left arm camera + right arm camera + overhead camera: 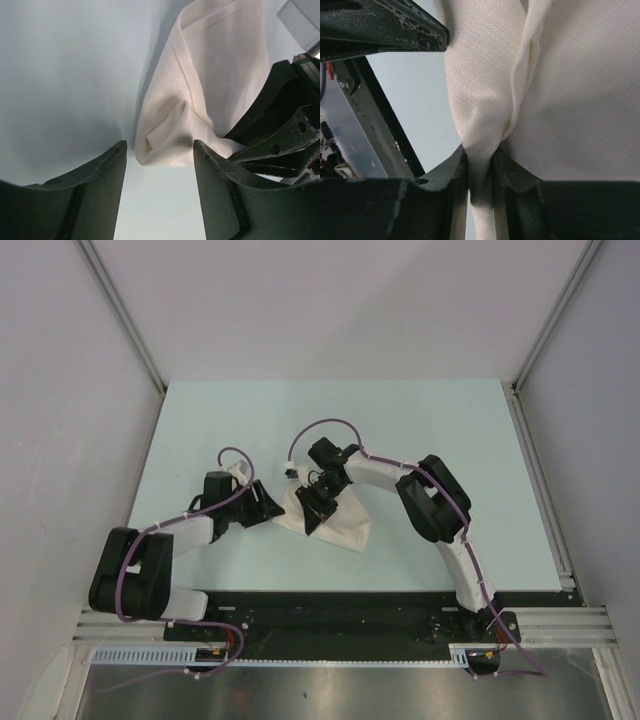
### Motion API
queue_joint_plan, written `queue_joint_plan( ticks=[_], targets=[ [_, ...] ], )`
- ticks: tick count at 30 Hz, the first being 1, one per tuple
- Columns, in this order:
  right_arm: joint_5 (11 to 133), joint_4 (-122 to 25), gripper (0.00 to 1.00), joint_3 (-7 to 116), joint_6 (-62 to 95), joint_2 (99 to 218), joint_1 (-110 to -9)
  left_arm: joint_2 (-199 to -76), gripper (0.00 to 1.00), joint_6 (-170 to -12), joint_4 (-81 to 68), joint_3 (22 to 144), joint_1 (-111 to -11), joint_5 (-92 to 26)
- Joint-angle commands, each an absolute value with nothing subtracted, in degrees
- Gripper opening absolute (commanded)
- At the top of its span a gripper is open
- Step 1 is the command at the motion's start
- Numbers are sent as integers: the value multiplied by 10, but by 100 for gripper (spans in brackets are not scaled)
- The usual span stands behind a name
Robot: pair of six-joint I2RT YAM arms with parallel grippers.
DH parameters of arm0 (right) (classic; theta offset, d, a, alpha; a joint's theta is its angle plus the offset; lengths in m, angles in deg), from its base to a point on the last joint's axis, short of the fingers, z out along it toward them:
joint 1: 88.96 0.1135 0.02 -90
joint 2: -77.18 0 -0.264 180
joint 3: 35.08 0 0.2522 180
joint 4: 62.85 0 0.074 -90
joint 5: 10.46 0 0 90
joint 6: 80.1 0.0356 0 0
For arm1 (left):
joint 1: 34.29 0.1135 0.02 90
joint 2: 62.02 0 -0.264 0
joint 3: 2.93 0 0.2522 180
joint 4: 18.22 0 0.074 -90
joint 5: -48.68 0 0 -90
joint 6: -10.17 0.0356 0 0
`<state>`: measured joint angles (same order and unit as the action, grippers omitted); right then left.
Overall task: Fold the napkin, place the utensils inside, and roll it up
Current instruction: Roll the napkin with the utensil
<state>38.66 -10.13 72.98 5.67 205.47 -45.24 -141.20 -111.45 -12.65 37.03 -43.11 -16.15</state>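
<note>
The napkin is a bunched, partly rolled white cloth near the table's middle. My right gripper is over its left part, shut on a pinched fold of the napkin; the cloth runs down between the right gripper's two jaws. At the left end of the cloth, my left gripper stands open. In the left wrist view the left gripper has the napkin's rounded end between the tips of its jaws. The utensils are hidden or out of view.
The pale table is walled by grey panels with metal rails at the sides. The right arm's black fingers press into the cloth at the right of the left wrist view. A left finger crosses the top of the right wrist view.
</note>
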Motion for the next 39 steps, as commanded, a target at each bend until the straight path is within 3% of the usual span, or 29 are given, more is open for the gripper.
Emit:
queue_joint_plan(
  ticks=[1,9,15,16,19,24,30,34,39],
  targets=[
    [348,-67,25,733,66,2101,-441,-1438,62,-1116,-175,380,-428,-133],
    [336,-59,26,743,63,2115,-448,-1488,60,-1125,-204,393,-428,-118],
    [339,-58,28,746,62,2112,-452,-1511,23,-1131,-215,396,-428,-108],
    [344,-60,30,745,63,2109,-453,-1513,13,-1132,-213,396,-427,-106],
    [387,-72,45,743,74,2077,-454,-1515,1,-1129,-200,402,-428,-109],
    [510,-156,59,696,96,1970,-454,-1512,0,-1122,-174,418,-428,-113],
    [689,-279,69,610,73,1846,-392,-1525,0,-1117,-126,441,-428,-124],
    [758,-348,70,527,47,1816,-347,-1539,0,-1119,-107,452,-427,-126],
    [767,-374,67,511,40,1825,-316,-1551,0,-1117,-96,465,-428,-127]
  ],
)
